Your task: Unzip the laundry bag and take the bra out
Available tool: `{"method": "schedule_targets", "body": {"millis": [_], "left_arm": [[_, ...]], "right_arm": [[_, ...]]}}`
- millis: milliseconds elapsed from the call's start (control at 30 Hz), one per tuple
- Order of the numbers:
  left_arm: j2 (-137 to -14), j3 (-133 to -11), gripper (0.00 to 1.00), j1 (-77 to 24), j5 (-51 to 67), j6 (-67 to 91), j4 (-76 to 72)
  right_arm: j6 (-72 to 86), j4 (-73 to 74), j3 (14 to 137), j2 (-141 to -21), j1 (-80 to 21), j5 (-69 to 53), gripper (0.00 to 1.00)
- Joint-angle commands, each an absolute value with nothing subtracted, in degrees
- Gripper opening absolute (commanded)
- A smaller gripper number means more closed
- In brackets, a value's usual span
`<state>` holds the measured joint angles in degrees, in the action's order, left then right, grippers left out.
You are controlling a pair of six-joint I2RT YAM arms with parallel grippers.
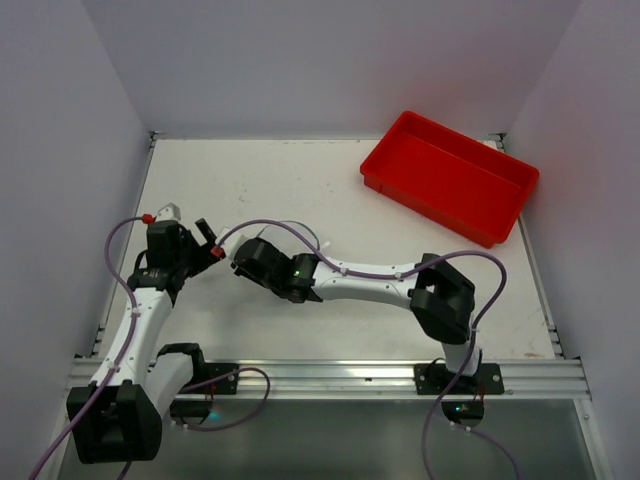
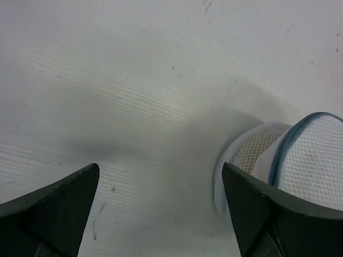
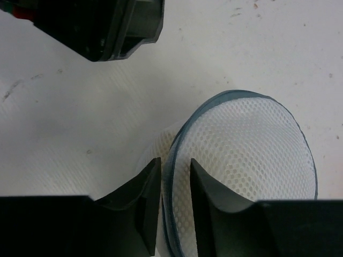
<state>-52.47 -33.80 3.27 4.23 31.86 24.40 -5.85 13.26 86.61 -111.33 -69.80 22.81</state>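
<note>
The laundry bag [image 3: 252, 144] is a round white mesh case with a blue-grey rim zipper, lying on the white table. My right gripper [image 3: 176, 163] is closing on its zippered rim, one finger on each side of the zipper band. My left gripper [image 2: 161, 167] is open and empty over bare table. The bag [image 2: 316, 160] lies just beyond its right finger [image 2: 252, 209]. A faint peach tint shows through the mesh [image 2: 249, 152]; the bra itself is not plainly seen. In the top view the two grippers, left [image 1: 208, 240] and right [image 1: 240, 258], meet at the table's left and hide part of the bag.
A red rectangular plastic tray [image 1: 450, 175] stands at the back right. The left gripper's black body [image 3: 102, 27] is close above the bag in the right wrist view. Walls close in the table on the left, back and right.
</note>
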Motion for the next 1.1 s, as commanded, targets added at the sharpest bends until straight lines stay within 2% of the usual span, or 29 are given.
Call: {"method": "schedule_targets", "body": {"millis": [0,33,67,100,167,467,733,933,1067], "left_arm": [[-51.68,-33.4,1.0,3.78,6.85,30.32,21.45],[-51.77,-33.4,1.0,3.78,6.94,30.32,21.36],[-51.77,-33.4,1.0,3.78,7.55,30.32,21.36],[-51.85,-33.49,1.0,3.78,7.99,30.32,21.36],[-51.68,-33.57,1.0,3.69,10.18,30.5,21.01],[-51.07,-33.67,1.0,3.78,24.42,32.34,18.46],[-49.66,-32.34,0.95,3.6,30.93,35.68,15.38],[-50.18,-32.69,0.95,2.64,31.47,36.74,14.24],[-50.62,-33.83,0.95,1.23,30.59,37.18,14.06]], "right_arm": [[-7.91,9.49,89.03,-112.23,-70.14,29.61,0.28],[-8.0,9.41,89.03,-112.41,-70.14,30.14,0.24],[-8.0,9.23,88.86,-112.24,-70.22,30.41,0.12],[-8.0,9.05,88.68,-111.89,-70.22,30.41,0.06],[-7.56,8.88,87.98,-109.97,-70.31,29.8,0.0],[-2.04,7.83,83.59,-101.87,-70.22,27.15,0.0],[10.71,7.12,78.76,-97.57,-69.79,36.45,0.0],[26.07,10.35,70.69,-89.58,-69.35,49.47,0.0],[44.24,17.56,63.38,-79.05,-68.99,53.0,0.0]]}}
